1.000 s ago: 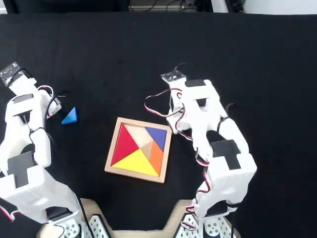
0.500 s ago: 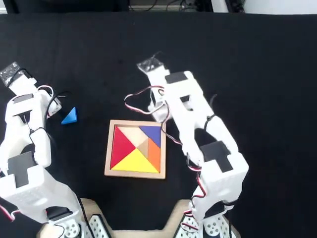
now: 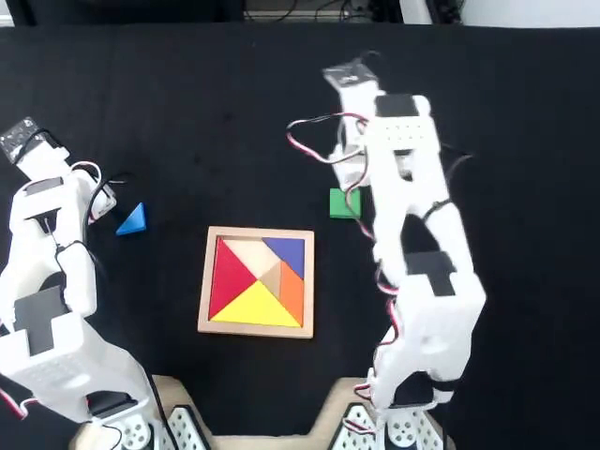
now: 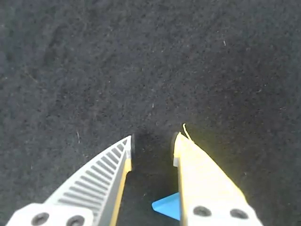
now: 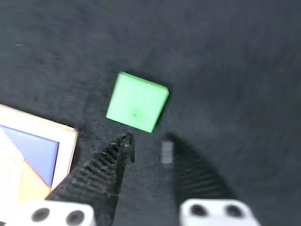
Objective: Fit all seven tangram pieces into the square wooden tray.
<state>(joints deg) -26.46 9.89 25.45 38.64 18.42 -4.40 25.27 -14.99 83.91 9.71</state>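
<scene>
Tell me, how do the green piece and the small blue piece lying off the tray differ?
Shape: the green piece is a square, the blue piece a triangle. Place: the green piece lies past the tray's far right corner, by the right arm; the blue piece lies off the tray's left side, by the left arm. Both lie flat on the black cloth, outside the tray, and neither is gripped.

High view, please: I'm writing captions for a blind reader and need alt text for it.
A square wooden tray holding red, yellow, orange and blue tangram pieces sits mid-table on black cloth. A green square lies outside it beside the right arm; a small blue triangle lies beside the left arm.
</scene>
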